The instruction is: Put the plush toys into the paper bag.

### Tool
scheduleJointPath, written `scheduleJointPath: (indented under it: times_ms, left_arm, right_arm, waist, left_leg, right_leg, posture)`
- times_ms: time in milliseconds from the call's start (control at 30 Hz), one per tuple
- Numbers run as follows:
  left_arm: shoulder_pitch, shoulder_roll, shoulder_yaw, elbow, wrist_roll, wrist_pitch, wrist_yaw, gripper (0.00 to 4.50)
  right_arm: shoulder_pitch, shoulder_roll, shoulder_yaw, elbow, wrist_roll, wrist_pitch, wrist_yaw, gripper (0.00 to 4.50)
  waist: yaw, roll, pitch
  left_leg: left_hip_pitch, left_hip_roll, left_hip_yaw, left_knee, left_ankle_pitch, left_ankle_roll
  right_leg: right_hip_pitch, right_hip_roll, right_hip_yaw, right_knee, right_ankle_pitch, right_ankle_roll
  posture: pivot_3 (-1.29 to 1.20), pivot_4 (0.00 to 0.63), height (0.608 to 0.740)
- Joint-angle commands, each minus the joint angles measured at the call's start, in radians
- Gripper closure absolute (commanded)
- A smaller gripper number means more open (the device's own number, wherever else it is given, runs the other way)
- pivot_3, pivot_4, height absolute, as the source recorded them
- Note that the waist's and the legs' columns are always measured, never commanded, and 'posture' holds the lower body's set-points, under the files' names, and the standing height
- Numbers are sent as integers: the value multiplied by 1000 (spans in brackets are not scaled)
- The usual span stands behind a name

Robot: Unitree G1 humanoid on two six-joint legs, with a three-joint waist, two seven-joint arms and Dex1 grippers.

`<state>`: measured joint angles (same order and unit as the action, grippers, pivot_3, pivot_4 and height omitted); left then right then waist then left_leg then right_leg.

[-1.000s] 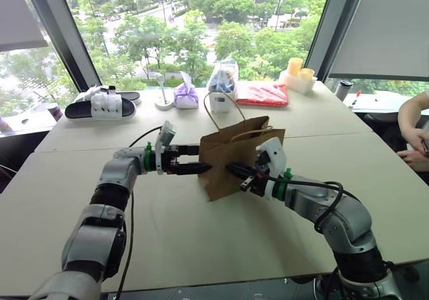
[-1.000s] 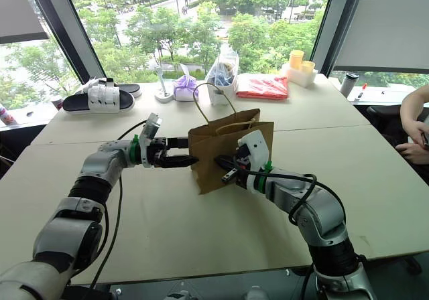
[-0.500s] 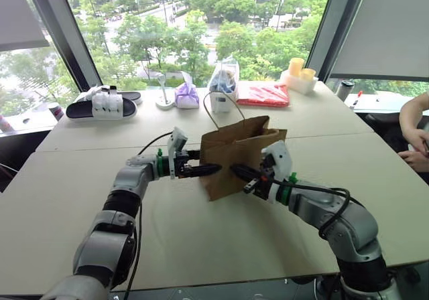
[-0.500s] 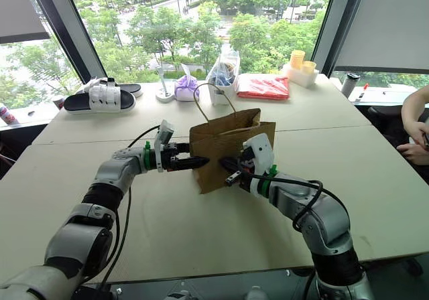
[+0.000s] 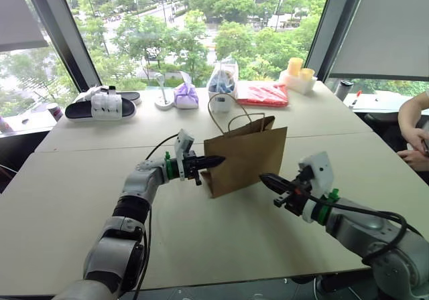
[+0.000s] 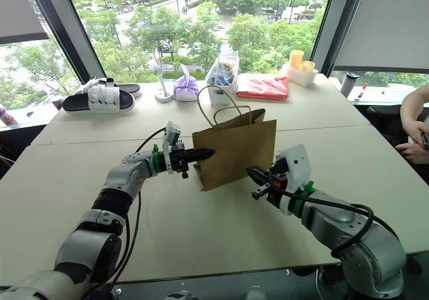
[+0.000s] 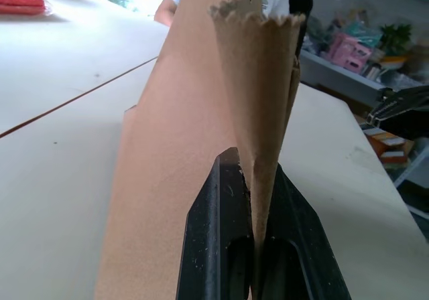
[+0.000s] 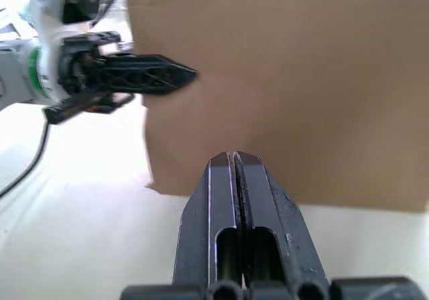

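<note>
brown paper bag (image 5: 244,159), black claws, red packet (image 5: 263,94)

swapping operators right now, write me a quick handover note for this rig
Left gripper: shut on the bag's side edge, holding it upright on the table.
Right gripper: shut, empty, apart from the bag, in front of its face.
Toys: none to be seen on the table; I cannot see into the bag.
Done: bag gripped and standing.
Left: find the toys, open the bag mouth, drop them in.
</note>
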<state>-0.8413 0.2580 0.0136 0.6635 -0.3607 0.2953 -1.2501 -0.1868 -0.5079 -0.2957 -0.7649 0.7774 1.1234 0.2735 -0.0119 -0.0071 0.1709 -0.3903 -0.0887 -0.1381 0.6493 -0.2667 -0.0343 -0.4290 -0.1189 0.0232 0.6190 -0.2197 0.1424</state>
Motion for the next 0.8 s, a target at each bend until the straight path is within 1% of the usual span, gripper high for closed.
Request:
scheduleJointPath:
  times_ms: [33,167,233,300,367,567,667,800]
  left_arm:
    - [-103,57,4,74,-14,-18,-150,4484]
    - [-202,90,1,214,6,-24,-262,4484]
    - [-273,119,-16,277,-7,12,-337,4484]
    - [-313,145,-70,298,-35,41,-364,4484]
    - [-315,158,-143,300,-46,13,-364,4484]
    - [-284,184,-299,281,-130,-12,-364,4484]
    - [-279,183,-341,289,-163,-16,-364,4484]
    - [-277,181,-375,323,-159,-36,-364,4484]
  right_arm:
    - [8,-58,-118,-36,67,3,13,4500]
    - [22,-105,-170,-23,104,-3,17,4500]
    - [55,-141,-218,-17,108,-11,31,4500]
    - [85,-168,-271,-12,120,-15,35,4500]
    - [117,-195,-306,-12,128,-17,47,4500]
    - [159,-238,-359,5,165,-21,61,4500]
    - [167,-262,-356,12,167,-23,68,4500]
    - [146,-279,-336,23,180,-22,62,4500]
  waist:
    - [0,0,0]
    - [0,0,0]
    - [2,-1,0]
    - [0,-1,1]
    - [-1,-1,1]
    - [-3,-1,1]
    - [-1,-2,1]
    - [0,-2,1]
  left_leg:
    - [0,0,0,0,0,0]
    - [0,0,0,0,0,0]
    - [0,0,0,0,0,1]
    - [0,0,0,0,-1,1]
    - [0,0,0,0,-1,2]
    - [0,0,1,1,-1,2]
    - [0,0,1,1,-1,2]
    - [0,0,1,1,-1,2]
  right_leg:
    - [0,0,0,0,0,0]
    - [1,0,-1,0,0,0]
    - [1,0,-1,-1,0,0]
    - [1,0,-1,-1,0,0]
    - [1,0,-1,-1,0,1]
    - [2,0,0,0,0,1]
    - [2,0,0,0,0,1]
    - [2,0,0,0,0,1]
  posture:
    - [0,150,740]
    - [0,150,740]
    - [0,150,740]
    - [0,150,740]
    - [0,150,740]
    - [0,150,740]
    - [0,150,740]
    - [0,150,740]
